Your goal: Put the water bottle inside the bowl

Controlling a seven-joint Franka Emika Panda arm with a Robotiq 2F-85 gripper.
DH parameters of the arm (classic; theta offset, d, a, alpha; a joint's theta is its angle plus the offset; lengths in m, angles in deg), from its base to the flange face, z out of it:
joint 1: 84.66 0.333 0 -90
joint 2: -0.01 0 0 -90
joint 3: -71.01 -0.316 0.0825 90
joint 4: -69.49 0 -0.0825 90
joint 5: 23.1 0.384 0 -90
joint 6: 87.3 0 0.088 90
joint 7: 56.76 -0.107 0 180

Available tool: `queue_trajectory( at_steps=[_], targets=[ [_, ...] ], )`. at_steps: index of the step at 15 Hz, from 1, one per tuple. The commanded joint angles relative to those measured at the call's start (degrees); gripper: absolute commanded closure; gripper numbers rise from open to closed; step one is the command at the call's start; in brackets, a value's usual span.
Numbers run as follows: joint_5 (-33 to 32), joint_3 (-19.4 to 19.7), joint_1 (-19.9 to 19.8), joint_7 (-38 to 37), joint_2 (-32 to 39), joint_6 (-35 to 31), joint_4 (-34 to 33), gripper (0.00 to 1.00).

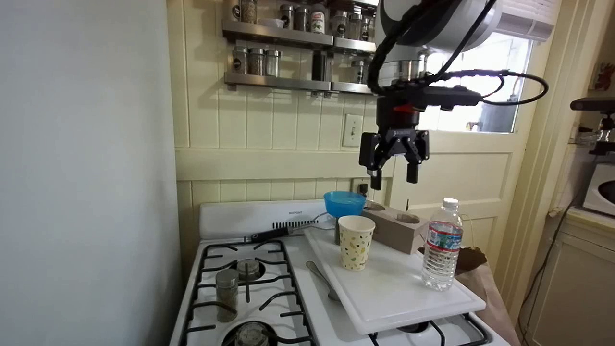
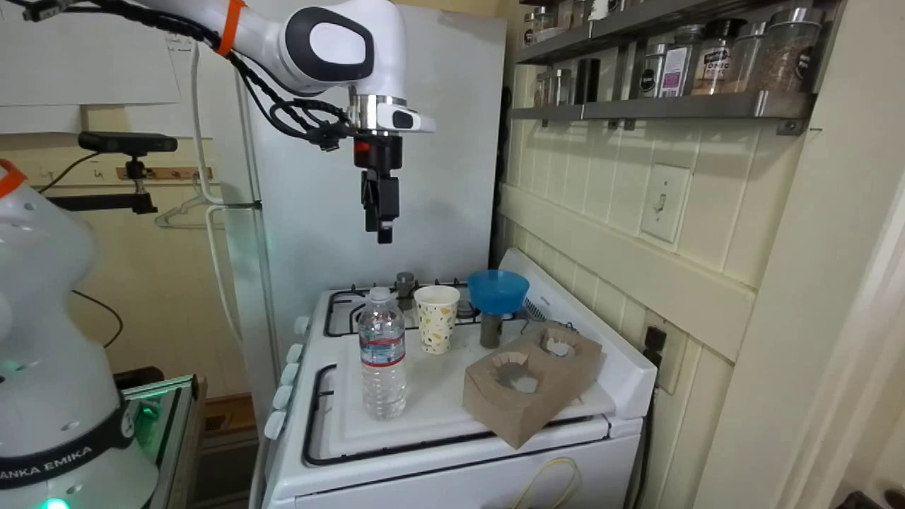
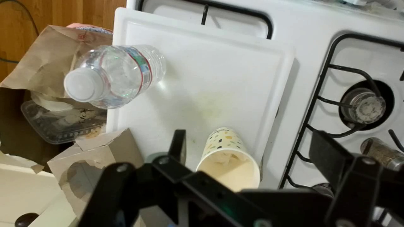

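Note:
The water bottle (image 1: 442,245), clear with a white cap and a red-edged label, stands upright on the white cutting board. It shows too in an exterior view (image 2: 382,346) and at the upper left of the wrist view (image 3: 126,74). The blue bowl (image 1: 344,205) sits raised on top of a jar at the back of the board, also seen in an exterior view (image 2: 498,291). The gripper mostly or wholly hides it in the wrist view. My gripper (image 1: 394,179) is open and empty, well above the board, touching nothing. Its fingers spread wide in the wrist view (image 3: 249,138).
A patterned paper cup (image 1: 356,245) stands between bowl and bottle. A brown cardboard carton (image 2: 530,378) is beside the bowl. A spoon (image 1: 322,279) lies at the board's edge. A spice jar (image 1: 227,294) stands on the burner grate. Steel shelves (image 1: 278,82) hold jars on the wall.

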Motion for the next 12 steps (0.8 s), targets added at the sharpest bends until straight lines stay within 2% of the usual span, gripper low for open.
queue_trajectory(
  at_steps=[1,2,5,7,9,12],
  targets=[
    [-0.29,0.71,0.82,-0.26,0.07,0.13,-0.10,0.00],
    [-0.29,0.71,0.82,-0.26,0.07,0.13,-0.10,0.00],
    [3.52,3.66,0.68,1.60,-3.74,-8.65,3.69,0.00],
    [6.08,7.33,0.90,7.71,-7.07,-14.31,7.51,0.00],
    [8.51,11.03,0.82,13.46,-9.11,-12.74,9.70,0.00],
    [6.61,14.55,-2.54,15.37,-15.02,-7.64,12.09,0.00]
  ],
)
